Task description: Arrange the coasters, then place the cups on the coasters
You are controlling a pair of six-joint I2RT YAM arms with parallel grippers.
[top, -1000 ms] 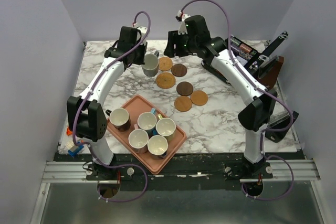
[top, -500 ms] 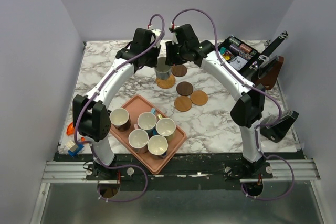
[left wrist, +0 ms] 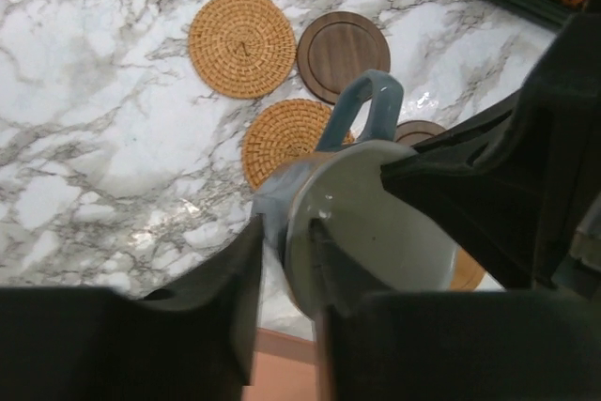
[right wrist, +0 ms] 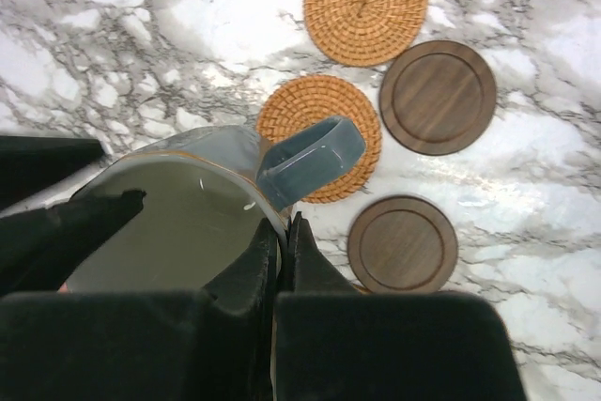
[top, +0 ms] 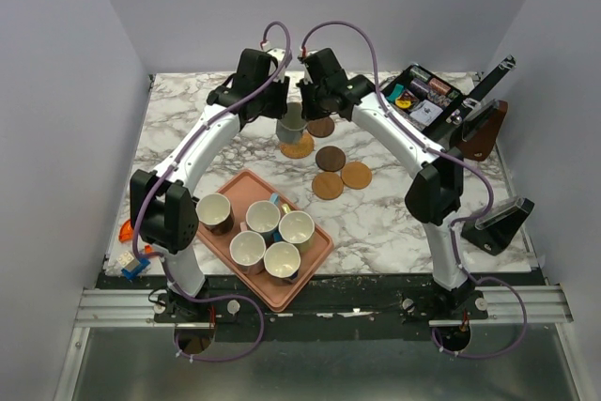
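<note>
Six handled cups (top: 214,211) and six round coasters (top: 356,175) are on view, four of the discs woven tan and two dark brown. Five of the cups show cream insides from above; the sixth is partly hidden. There is one salmon-pink tray (top: 246,181), one marble table (top: 178,129) and two robot arms (top: 202,143).

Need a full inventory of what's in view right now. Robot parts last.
mug: 1, grey-blue, cream inside, between both end effectors, by the far coasters
cups: 5, cream inside, on the tray
coasters: 5 seen from above, three woven tan, two dark brown, mid-table
tray: 1, salmon-pink, near left
black box: 1, small mixed items inside, far right
table: 1, white marble
left end effector: astride the mug's wall, grip unclear
right end effector: shut on the mug's rim
</note>
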